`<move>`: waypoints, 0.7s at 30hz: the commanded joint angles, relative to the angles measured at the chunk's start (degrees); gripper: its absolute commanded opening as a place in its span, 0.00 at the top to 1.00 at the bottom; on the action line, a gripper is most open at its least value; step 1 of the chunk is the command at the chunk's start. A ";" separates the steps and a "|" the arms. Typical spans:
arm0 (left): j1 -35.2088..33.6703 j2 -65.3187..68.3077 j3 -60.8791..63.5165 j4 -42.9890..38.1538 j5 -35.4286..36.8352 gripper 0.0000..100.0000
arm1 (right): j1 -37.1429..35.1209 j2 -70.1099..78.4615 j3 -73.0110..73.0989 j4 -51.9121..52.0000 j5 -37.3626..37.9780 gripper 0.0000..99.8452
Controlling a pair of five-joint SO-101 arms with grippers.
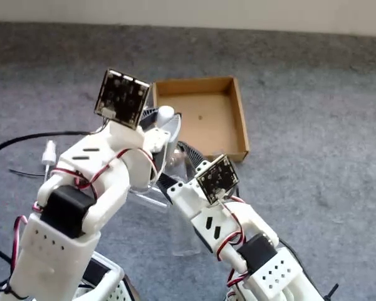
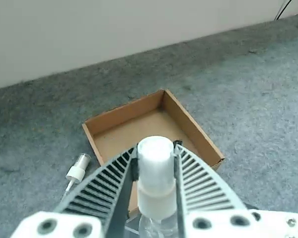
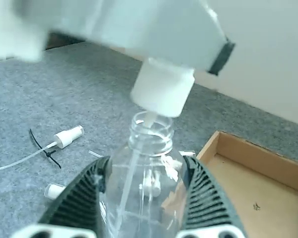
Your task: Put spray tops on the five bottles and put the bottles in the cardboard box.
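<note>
A grey carpet [image 1: 313,94] covers the table. Two white robot arms stand side by side on it, the left arm [image 1: 81,188] raised higher than the right arm [image 1: 238,232]. Just beyond them an open cardboard box [image 1: 200,119] lies flat on the carpet. The right gripper [image 3: 145,166] has its black ribbed jaws clamped on a clear plastic bottle [image 3: 144,183], held upright near the box with its neck open. Directly above that neck, the left gripper [image 2: 156,148] has its jaws closed on a white spray top [image 2: 155,173]. The cap sits just above the rim, and its thin tube hangs down into the bottle. A loose spray top [image 3: 68,136] lies on the carpet off to the side, well apart from the box.
</note>
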 commanded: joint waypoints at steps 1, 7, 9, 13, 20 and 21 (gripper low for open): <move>-1.27 -2.59 0.13 1.05 -5.27 0.86 | 1.63 -1.27 -0.92 -1.63 -0.44 1.00; -1.36 -2.59 -4.79 2.29 -5.89 0.85 | 1.63 -1.27 -0.92 -1.63 -0.18 1.00; -1.71 -2.15 -8.13 2.29 -5.89 0.85 | 1.63 -1.27 -0.92 -1.63 -0.18 1.00; -3.65 -2.15 -12.70 2.29 -5.89 0.85 | 1.63 -1.27 -0.92 -1.63 -0.18 1.00; -6.73 -2.07 -8.13 2.81 -6.77 0.85 | 1.63 -1.27 -0.92 -1.63 -0.18 1.00; -6.73 -2.07 -7.08 2.64 -8.09 0.85 | 1.63 -1.27 -0.92 -1.63 -0.18 1.00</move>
